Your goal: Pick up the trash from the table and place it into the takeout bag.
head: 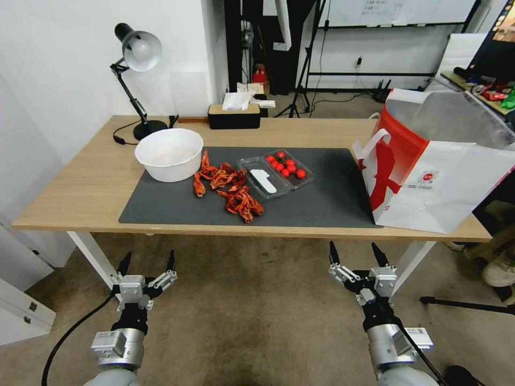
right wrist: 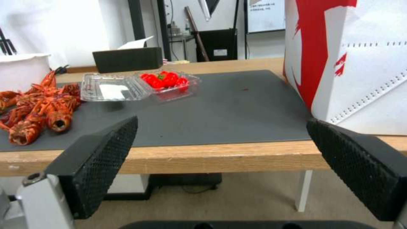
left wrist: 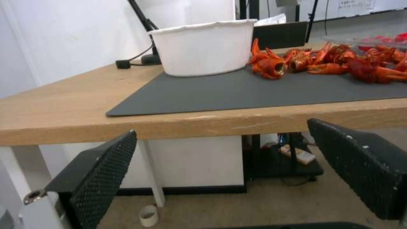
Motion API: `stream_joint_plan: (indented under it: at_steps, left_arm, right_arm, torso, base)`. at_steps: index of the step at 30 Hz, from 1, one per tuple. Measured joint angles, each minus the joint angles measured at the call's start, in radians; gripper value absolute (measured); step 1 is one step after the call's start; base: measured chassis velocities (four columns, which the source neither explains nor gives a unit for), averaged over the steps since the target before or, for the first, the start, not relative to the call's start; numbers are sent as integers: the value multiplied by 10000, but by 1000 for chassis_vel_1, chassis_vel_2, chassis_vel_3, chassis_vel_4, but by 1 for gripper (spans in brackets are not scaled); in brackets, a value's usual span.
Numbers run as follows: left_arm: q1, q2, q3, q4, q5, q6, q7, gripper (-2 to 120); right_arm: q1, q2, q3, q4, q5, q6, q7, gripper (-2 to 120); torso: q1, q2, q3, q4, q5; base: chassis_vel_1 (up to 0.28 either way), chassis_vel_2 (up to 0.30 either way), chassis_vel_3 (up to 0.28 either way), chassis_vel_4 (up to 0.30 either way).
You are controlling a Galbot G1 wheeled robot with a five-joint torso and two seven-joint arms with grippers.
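Both our grippers, left (head: 147,266) and right (head: 358,256), hang released before the worktop (head: 80,182) edge; shells (head: 228,185) lie ahead, nearer our left, bag (head: 429,171) right.

No text is readable; the takeout bag (head: 429,177) print is too small.

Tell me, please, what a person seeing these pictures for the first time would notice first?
Probably the big white-and-red takeout bag standing open at the table's right end. Next, the red crayfish shells heaped mid-mat, between a white bowl and a clear box of cherry tomatoes. Both grippers, left and right, hang open before the table's near edge.
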Motion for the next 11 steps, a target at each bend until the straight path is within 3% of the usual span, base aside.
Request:
stream_joint_plan:
  at_steps: [11]
  left_arm:
    - [0, 0, 0, 0, -1, -2, 0, 100]
  right_arm:
    - [0, 0, 0, 0, 3, 0, 0, 100]
  torso:
    - [0, 0, 0, 0, 0]
  base:
    - [0, 0, 0, 0]
